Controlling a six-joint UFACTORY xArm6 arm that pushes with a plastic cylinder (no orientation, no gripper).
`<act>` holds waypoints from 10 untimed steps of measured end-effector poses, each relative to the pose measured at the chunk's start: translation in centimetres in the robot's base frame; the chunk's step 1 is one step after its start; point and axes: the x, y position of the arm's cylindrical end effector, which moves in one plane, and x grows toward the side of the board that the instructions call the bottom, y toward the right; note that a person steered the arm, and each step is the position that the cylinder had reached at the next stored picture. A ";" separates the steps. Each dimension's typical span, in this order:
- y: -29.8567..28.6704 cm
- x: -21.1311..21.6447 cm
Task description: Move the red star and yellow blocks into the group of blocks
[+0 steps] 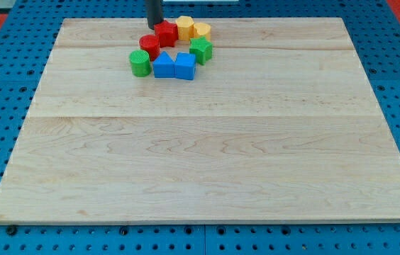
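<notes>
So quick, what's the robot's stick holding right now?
Nothing: it's a plain rod with no claw. My tip sits at the view's top, touching the red star, beside the yellow blocks.

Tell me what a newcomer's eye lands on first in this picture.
A tight cluster of coloured blocks near the board's top edge stands out: red star, two yellow blocks, green star, two blue blocks, green cylinder and a red block. My tip sits just left of the red star. The wooden board dominates.
</notes>
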 end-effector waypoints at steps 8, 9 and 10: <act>9.1 -0.8; 9.2 0.3; 8.4 1.0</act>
